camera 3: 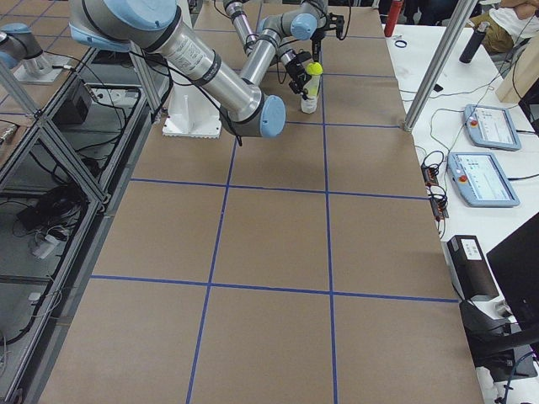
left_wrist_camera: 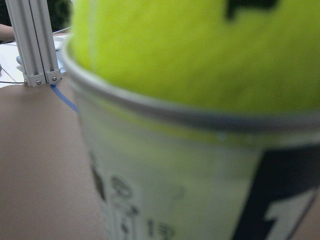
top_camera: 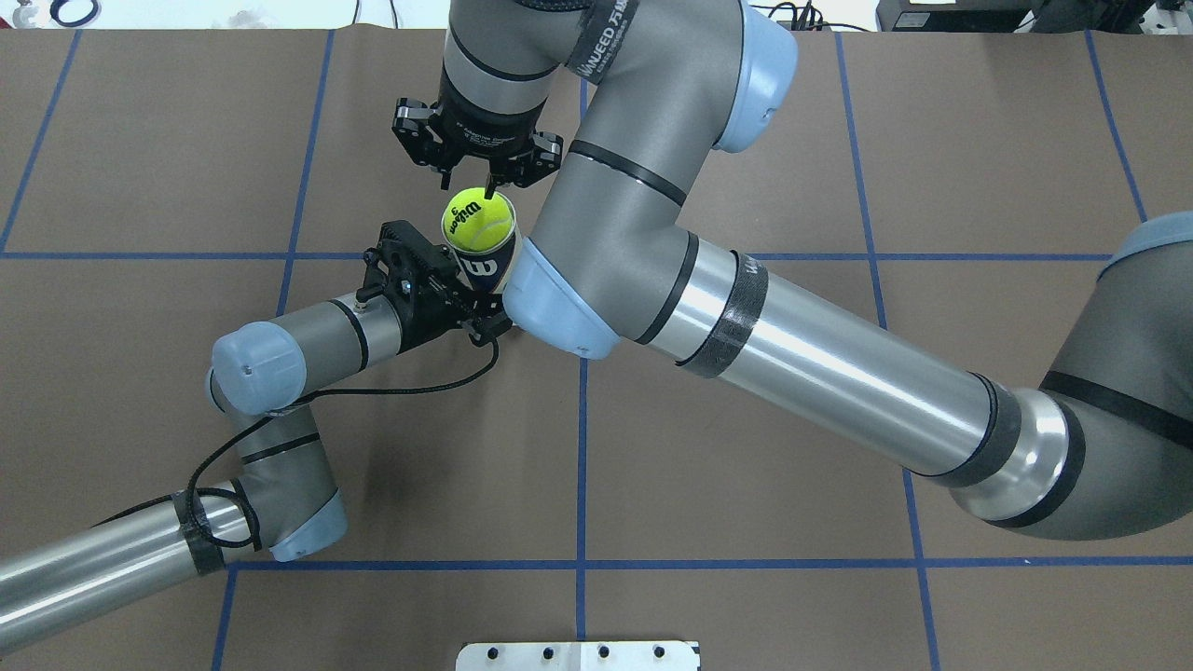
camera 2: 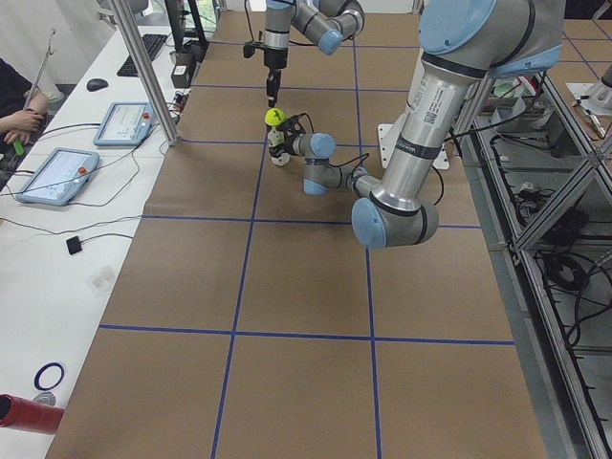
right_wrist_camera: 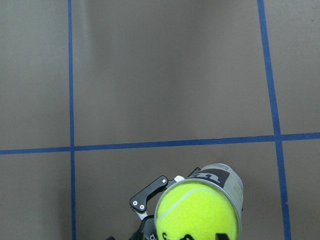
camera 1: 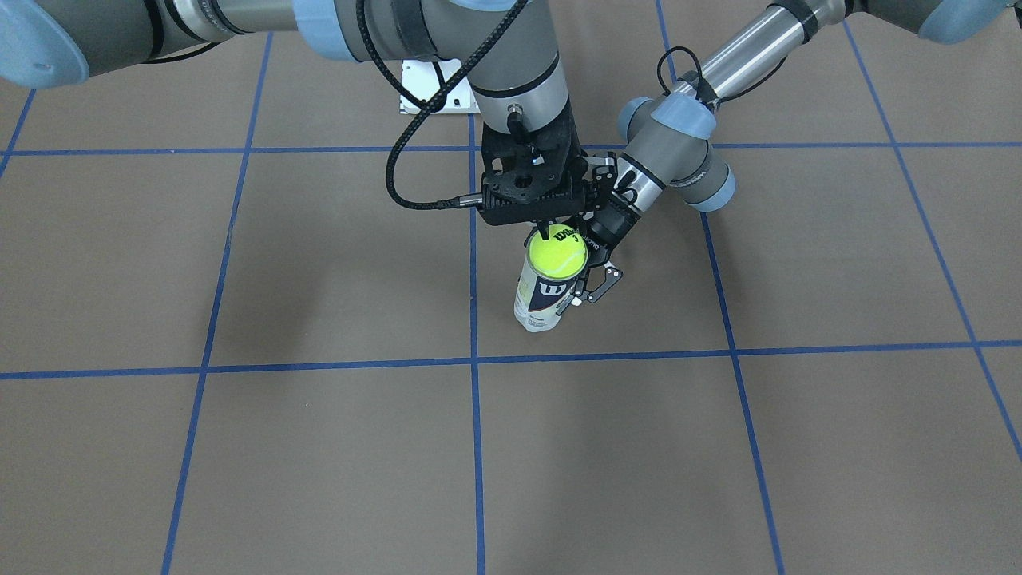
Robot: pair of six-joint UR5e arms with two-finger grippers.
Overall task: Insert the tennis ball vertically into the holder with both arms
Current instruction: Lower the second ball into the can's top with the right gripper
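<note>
showing tennis ball (camera 1: 556, 254) seated in mouth of upright holder (camera 1: 539, 307) at frame centre; left gripper (camera 1: 588, 291) pinches holder from its right; right gripper (camera 1: 541, 230) just above ball, partly open.

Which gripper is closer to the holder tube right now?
Left. The left gripper is clamped on the side of the holder, below its mouth. The right gripper hangs above, fingertips at the top of the tennis ball sitting in the holder's mouth.

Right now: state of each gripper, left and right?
Left gripper: closed on the clear plastic tennis-ball tube.
Right gripper: above the yellow tennis ball in the tube's mouth; partly open.
</note>
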